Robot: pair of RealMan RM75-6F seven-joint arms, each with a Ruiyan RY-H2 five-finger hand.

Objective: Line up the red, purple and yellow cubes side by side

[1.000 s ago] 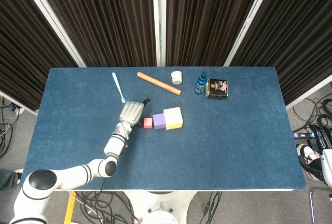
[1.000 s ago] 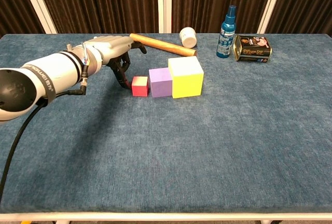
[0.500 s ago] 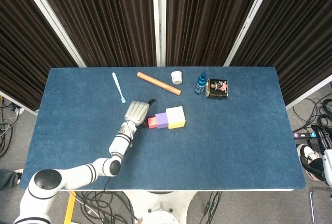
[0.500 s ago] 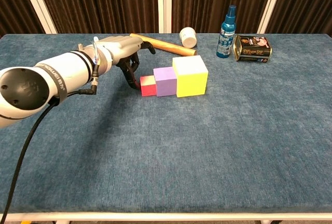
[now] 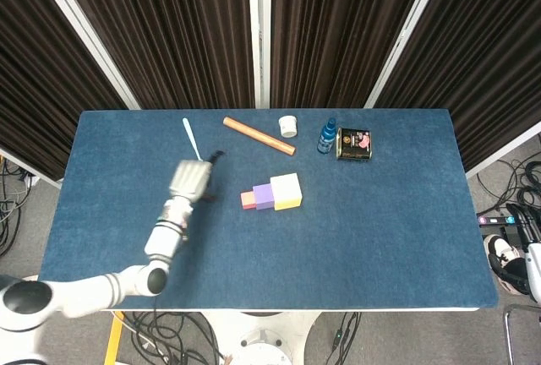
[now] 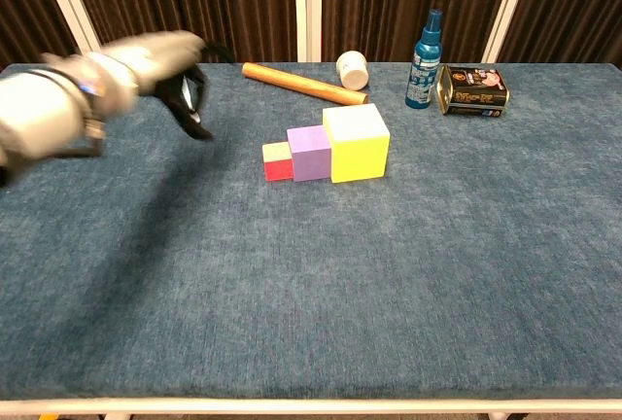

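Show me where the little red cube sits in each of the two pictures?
Head view: the red cube lies near the middle of the table, at the left end of the row.
Chest view: the red cube is left of centre, again the row's left end.
Shared landmark: the purple cube touching its right side.

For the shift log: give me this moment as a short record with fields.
cubes: red cube, purple cube and yellow cube sit in a row, touching, smallest to largest from left to right in the chest view
left hand: blurred, above the table, apart from the cubes, holding nothing
right hand: not in view
behind the row: wooden stick, white jar, blue bottle, tin
task state: row looks formed
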